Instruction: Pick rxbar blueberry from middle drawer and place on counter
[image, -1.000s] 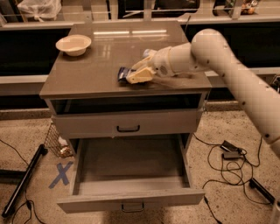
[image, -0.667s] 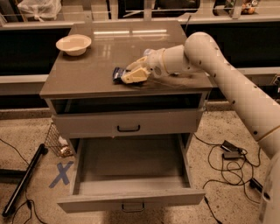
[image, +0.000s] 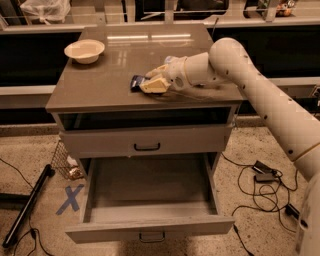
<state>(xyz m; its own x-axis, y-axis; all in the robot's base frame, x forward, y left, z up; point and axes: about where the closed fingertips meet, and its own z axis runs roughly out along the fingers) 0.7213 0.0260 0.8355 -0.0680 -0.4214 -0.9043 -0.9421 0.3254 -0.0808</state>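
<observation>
The rxbar blueberry (image: 136, 82), a small dark bar, lies on the counter (image: 115, 85) near its middle, partly hidden by my gripper's fingers. My gripper (image: 150, 83) is low over the counter with its cream fingers (image: 154, 86) around the bar's right end. The middle drawer (image: 150, 227) is pulled wide open below, and its inside looks bare. The arm reaches in from the right.
A cream bowl (image: 84, 50) stands at the counter's back left. A closed drawer front with a dark handle (image: 147, 146) sits above the open drawer. A wire basket (image: 65, 162), a blue tape X (image: 70, 199), a black pole and cables lie on the floor.
My gripper has carried the bar a little to the left and lowered it onto the counter.
</observation>
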